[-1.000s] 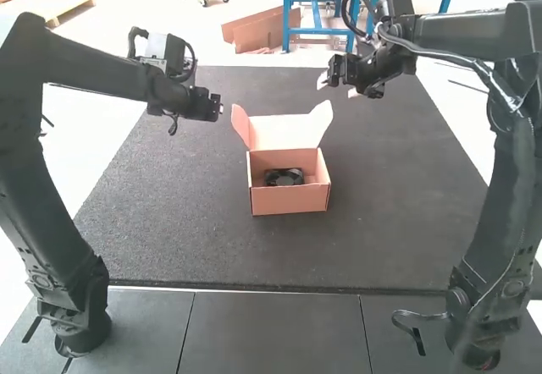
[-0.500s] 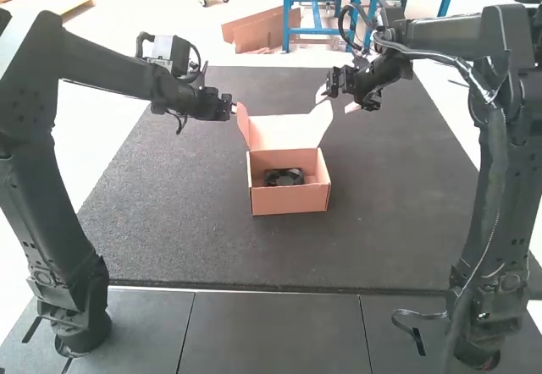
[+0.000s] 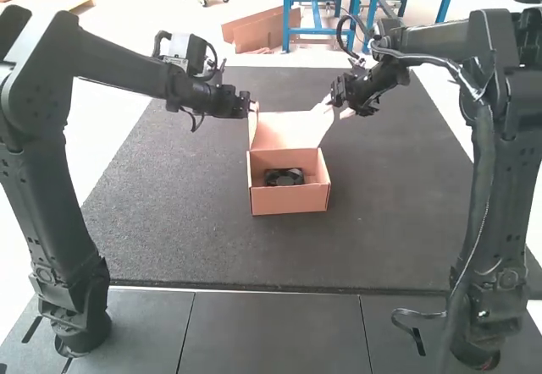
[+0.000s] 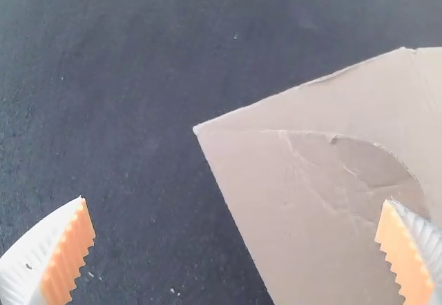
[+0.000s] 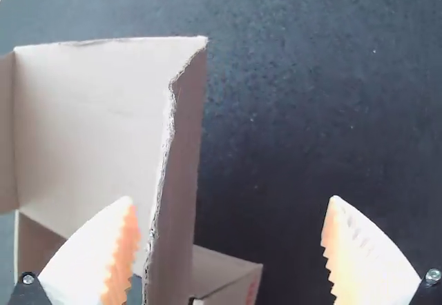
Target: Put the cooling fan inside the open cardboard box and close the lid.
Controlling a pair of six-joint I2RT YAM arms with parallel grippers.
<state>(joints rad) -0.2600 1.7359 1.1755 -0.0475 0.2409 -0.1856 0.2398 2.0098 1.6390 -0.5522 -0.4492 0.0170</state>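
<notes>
The dark counter (image 3: 271,332) carries a black mat (image 3: 169,213). On the mat, about midway between the arms, stands the open box (image 3: 289,195). The fan (image 3: 283,176) lies flat inside it, on the bottom. The lid (image 3: 286,130) rises upright from the box's far wall. The left arm (image 3: 110,61) reaches in to the lid's left edge. Its jaws are wide open, and the lid's left flap (image 4: 324,188) lies between the ribbed fingers, close to one orange pad (image 4: 397,257). The right arm (image 3: 474,31) comes to the lid's right edge. Its jaws are partly open and closing, and straddle the right flap (image 5: 181,181), whose edge is just beside one pad (image 5: 116,257). Neither pair of jaws is closed on anything.
</notes>
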